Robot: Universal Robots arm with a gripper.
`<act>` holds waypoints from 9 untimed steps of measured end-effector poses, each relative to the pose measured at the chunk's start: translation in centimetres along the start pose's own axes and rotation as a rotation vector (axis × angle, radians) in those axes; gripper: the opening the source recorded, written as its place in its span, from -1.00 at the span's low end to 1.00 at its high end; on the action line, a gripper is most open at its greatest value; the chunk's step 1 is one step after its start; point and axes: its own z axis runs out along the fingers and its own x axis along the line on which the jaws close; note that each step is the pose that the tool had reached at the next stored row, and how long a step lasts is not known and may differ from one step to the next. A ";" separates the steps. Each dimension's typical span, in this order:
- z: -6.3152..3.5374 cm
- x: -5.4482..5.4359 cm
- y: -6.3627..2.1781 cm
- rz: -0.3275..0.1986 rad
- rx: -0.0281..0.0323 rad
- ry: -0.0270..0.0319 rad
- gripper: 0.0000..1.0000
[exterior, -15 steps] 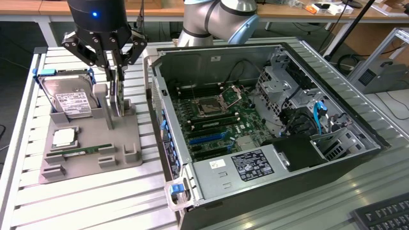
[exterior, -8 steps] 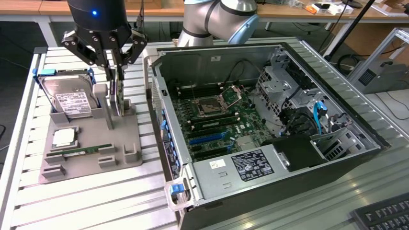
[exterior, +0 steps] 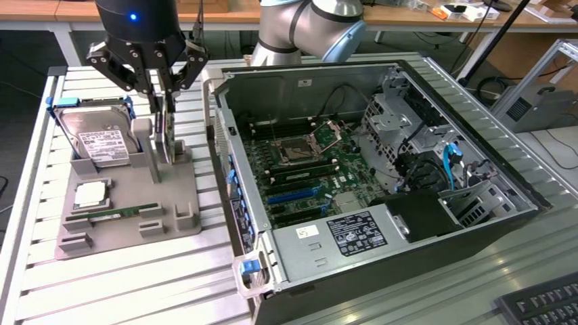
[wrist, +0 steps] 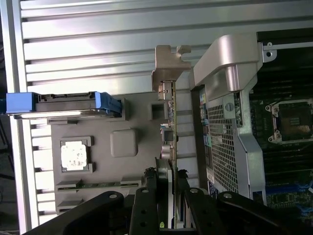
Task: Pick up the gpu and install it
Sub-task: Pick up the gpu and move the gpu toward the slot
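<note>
Green board and silver bracket marked the gpu [exterior: 162,145], which stood on its thin edge in a slot of the grey holder tray [exterior: 135,203]. It was on the tray's side nearest the open computer case [exterior: 271,81], toward the tray's far corner. The tray lay by the edge of the slatted metal desk [exterior: 135,284] at the exterior view's left. A hard drive [exterior: 104,142], a processor chip [exterior: 91,194] and a memory stick [exterior: 113,213] sat in its other pockets.

The hand [exterior: 164,108] hung straight over the card. In the wrist view its fingers [wrist: 151,188] stood open on both sides of the upper edge, some way from the bracket end, so it was not clamped on the gpu. Whether the card's lower edge was clear of the slot could not be told.

The card seemed stiff and fairly light, yet fragile, with small parts on its faces and a contact edge below that should not be knocked. A hold across the faces at the top edge seemed soundest. Thin and smooth as it was, it might swivel between the pads if gripped far off its balance point.
</note>
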 end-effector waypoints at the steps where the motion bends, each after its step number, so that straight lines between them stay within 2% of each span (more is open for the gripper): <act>1: -0.01 0.0 0.00 0.000 -0.0001 -0.0001 -0.47; 9: -0.28 0.0 0.02 0.000 -0.0009 0.0002 -0.47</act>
